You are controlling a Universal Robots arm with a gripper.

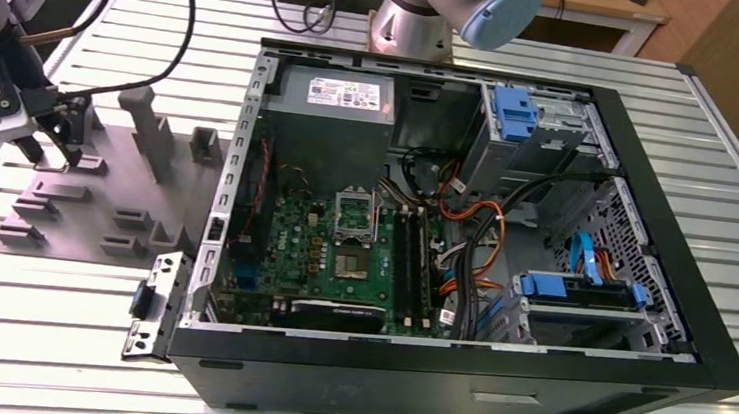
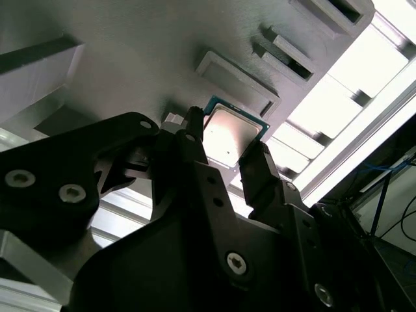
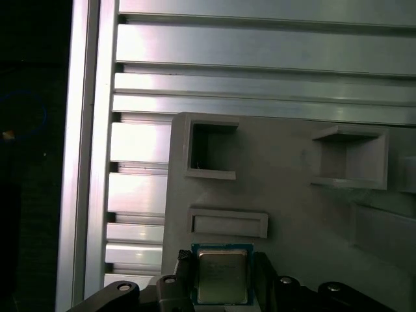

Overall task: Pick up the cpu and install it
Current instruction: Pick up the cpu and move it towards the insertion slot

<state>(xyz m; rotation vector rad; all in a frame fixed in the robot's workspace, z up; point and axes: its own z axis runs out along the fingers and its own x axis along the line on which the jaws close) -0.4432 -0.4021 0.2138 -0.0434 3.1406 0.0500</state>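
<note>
The cpu [image 2: 234, 133] sits between my two fingers [image 2: 257, 166], silver top facing up and its thin green border showing on the free sides. My end effector [image 1: 53, 154] is pinching it: in both wrist views one dark finger lies against each of two opposite edges. I cannot tell whether its underside rests on the surface below or hangs just clear of it.

Under it is the grey tray [image 3: 292, 214]. A shallow rectangular frame [image 3: 227, 223] rises from the tray just beside one free edge of the cpu. Beyond that stand two open-sided box shapes, well apart from my fingers. The tray's outer edge runs near the cpu, and past it lie the bare ribbed slats of the bench [image 1: 65, 321].

In the exterior view, I stand at the tray's far corner on the exterior view's left, fingers pointing straight down. Tall grey posts [image 1: 149, 123] stand just beside me on the exterior view's right. My wrist comes down from the upper left with cables trailing off it.

The open computer case [image 1: 680, 325] lies past the tray's right edge, its near wall between me and the motherboard [image 1: 326, 243]. The silver socket frame [image 1: 356, 213] sits mid-board, well apart from me.
</note>
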